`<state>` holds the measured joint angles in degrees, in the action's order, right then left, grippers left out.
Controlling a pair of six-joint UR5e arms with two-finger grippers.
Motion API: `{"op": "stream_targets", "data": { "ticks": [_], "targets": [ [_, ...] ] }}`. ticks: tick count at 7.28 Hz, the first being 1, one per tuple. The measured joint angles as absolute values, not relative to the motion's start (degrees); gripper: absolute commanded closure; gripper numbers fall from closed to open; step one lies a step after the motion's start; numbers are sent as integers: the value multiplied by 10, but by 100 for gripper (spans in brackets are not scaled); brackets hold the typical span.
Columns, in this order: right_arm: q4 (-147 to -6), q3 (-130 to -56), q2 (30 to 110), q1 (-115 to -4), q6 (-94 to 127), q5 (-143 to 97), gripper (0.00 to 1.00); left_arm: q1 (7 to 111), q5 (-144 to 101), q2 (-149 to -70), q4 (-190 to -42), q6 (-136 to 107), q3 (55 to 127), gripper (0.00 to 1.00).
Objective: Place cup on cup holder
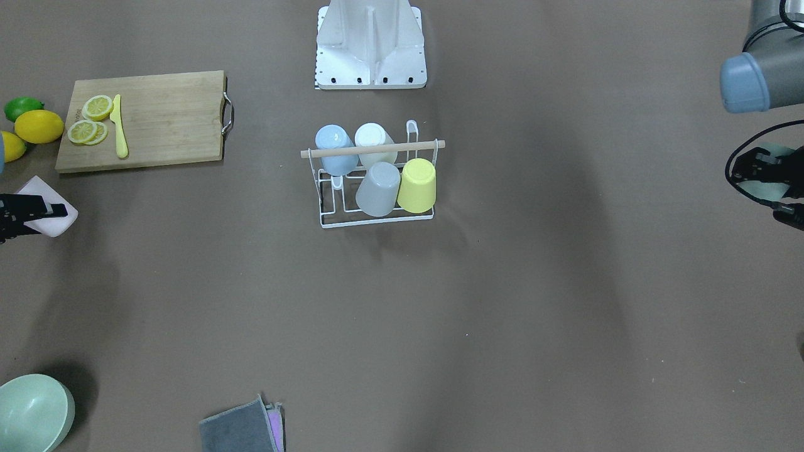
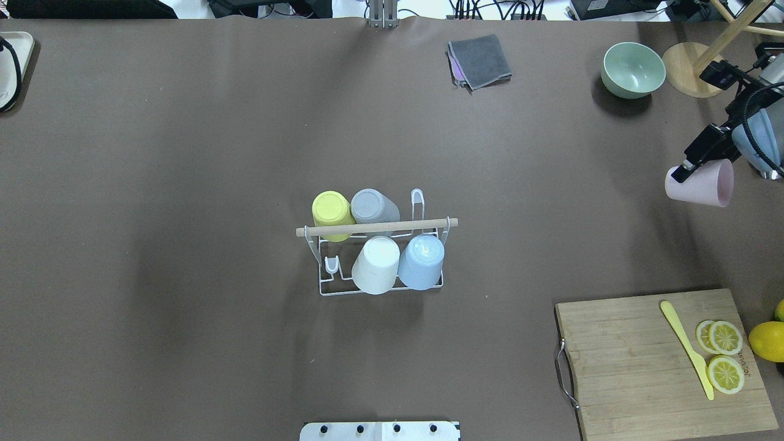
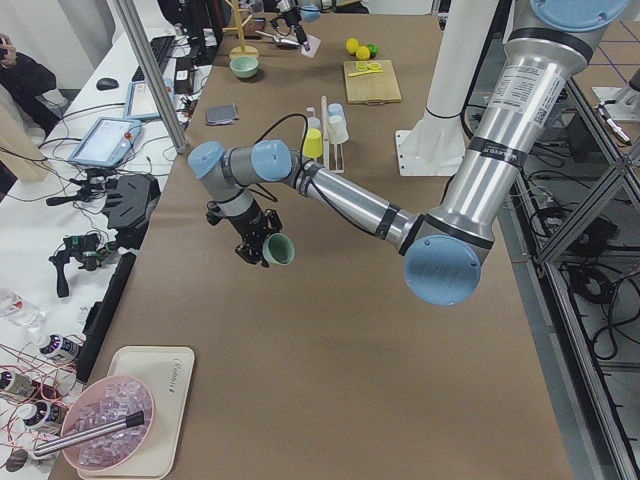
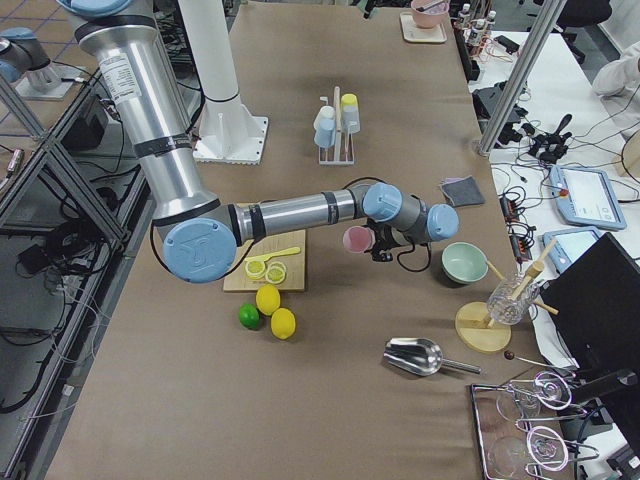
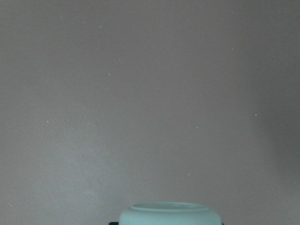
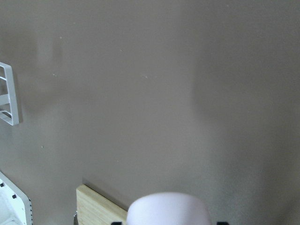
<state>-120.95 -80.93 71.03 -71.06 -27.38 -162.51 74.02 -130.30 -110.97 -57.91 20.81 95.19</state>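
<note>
While the overhead view crops out the left claw [image 1: 765, 182], the front-facing view shows it clamped on a mint-green plastic cup [image 1: 771, 164] over the brown surface [image 1: 565, 282]. The right claw [image 2: 687, 170] grips a pale pink plastic cup [image 2: 704, 185] (tipped sideways). The white wire cup holder [image 2: 376, 228] stands mid-surface, bearing four upended cups, well apart from both.

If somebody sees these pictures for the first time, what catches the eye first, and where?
First the white wire cup holder in the middle of the table, with a yellow cup, a grey cup, a white cup and a blue cup upturned on it. Then, out on either side of the holder, the right gripper holds a pink cup, the left gripper a mint cup.
</note>
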Motion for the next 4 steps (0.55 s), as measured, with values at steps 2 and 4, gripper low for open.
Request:
{"op": "stream_targets", "data": {
  "ticks": [2, 4],
  "targets": [
    [-1140, -801, 727, -711, -280, -1679, 69, 750, -1320, -1105, -703, 157, 966, 100],
    [-1092, -797, 746, -712, -282, -1764, 69, 748, -1355, -1103, -856, 48, 970, 100]
  ]
}}
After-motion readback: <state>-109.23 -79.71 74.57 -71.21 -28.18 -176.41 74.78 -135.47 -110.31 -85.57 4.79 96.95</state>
